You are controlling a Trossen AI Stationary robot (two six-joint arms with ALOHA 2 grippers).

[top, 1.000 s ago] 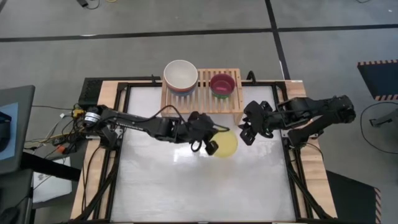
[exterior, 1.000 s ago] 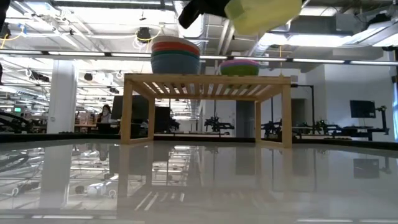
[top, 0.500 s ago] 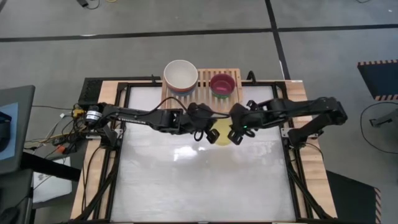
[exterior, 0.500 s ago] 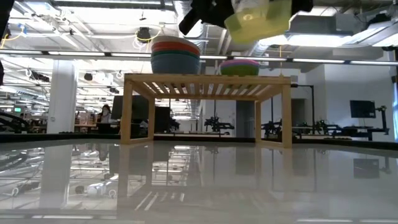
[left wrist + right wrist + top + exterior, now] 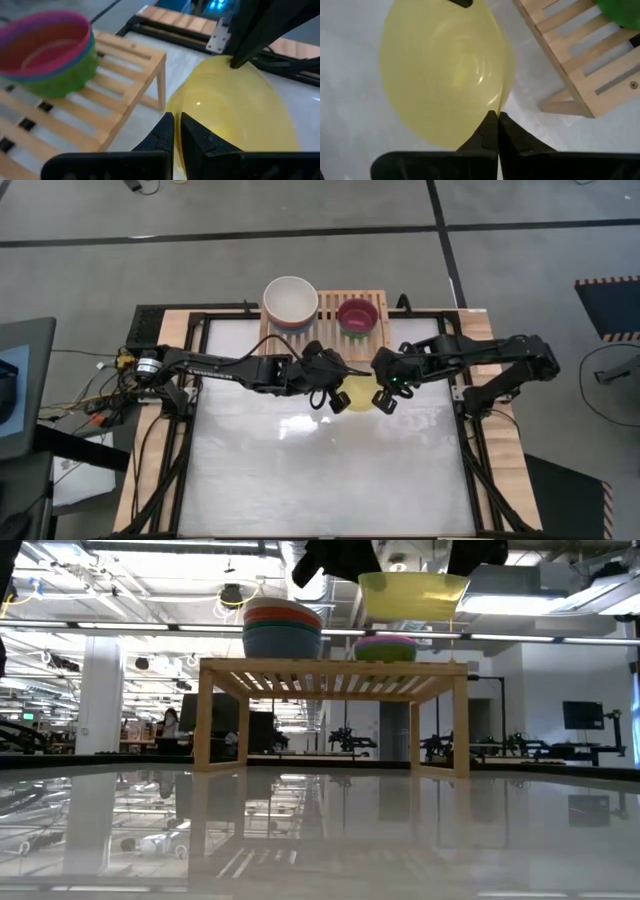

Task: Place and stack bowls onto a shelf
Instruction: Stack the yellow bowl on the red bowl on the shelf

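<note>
Two sets of fingers pinching one yellow bowl (image 5: 358, 395): left gripper (image 5: 338, 394) on its rim from one side, right gripper (image 5: 384, 394) on the opposite rim. Bowl level in mid-air, above the counter (image 5: 320, 470), just in front of the shelf (image 5: 325, 340). Handover or shared carry, probably. On the shelf: large-bowl stack (image 5: 290, 302) with cream white on top, small-bowl stack (image 5: 358, 316) with magenta on top. Next: one side lets go, lift over the magenta bowl, nest it squarely.
</note>
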